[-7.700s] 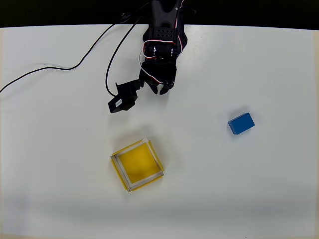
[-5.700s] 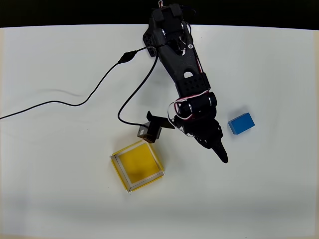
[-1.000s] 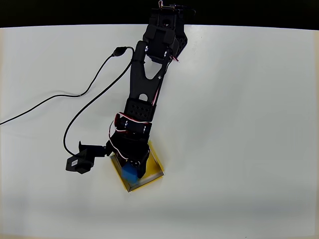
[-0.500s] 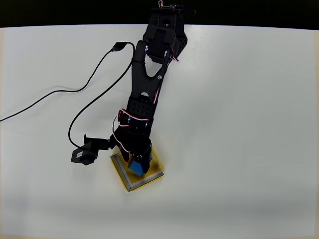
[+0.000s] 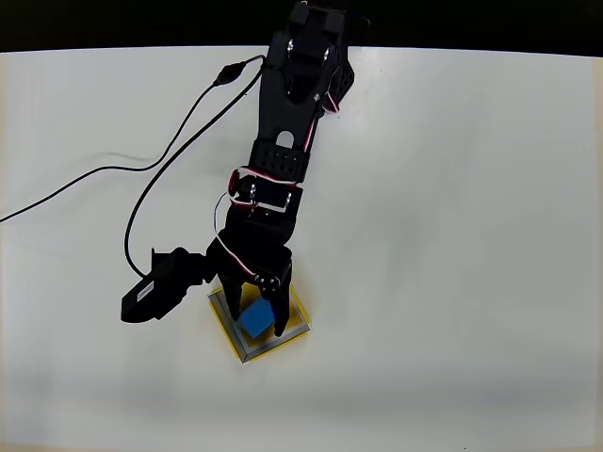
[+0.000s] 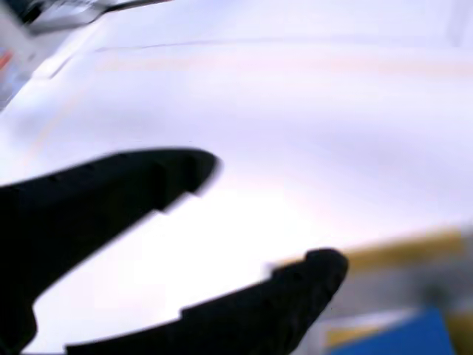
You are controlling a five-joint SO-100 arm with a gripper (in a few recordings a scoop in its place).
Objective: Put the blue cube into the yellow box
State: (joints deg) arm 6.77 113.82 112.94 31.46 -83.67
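Cube: a small solid blue block with plain matte faces and crisp edges. It looks rigid and light, not fragile, and its flat sides should give decent friction. The sensible hold is across two opposite side faces, near the middle, so it does not twist out. It lies tilted inside the box, which sits toward the near edge of the bench, somewhat left of centre in the overhead view.

The fingers are spread apart, one on each side of the cube, and they do not seem to press it; I judge it released or about to be. In the wrist view the two dark fingers show a clear gap between them, with a blurred blue corner of the cube and a strip of yellow box at the lower right.

The box is a shallow open tray with a yellow floor and pale rim. It holds just the cube, which takes up about half its width. Whether the cube rests flat on the floor cannot be told.

A black cable trails across the left of the bench toward its far edge.
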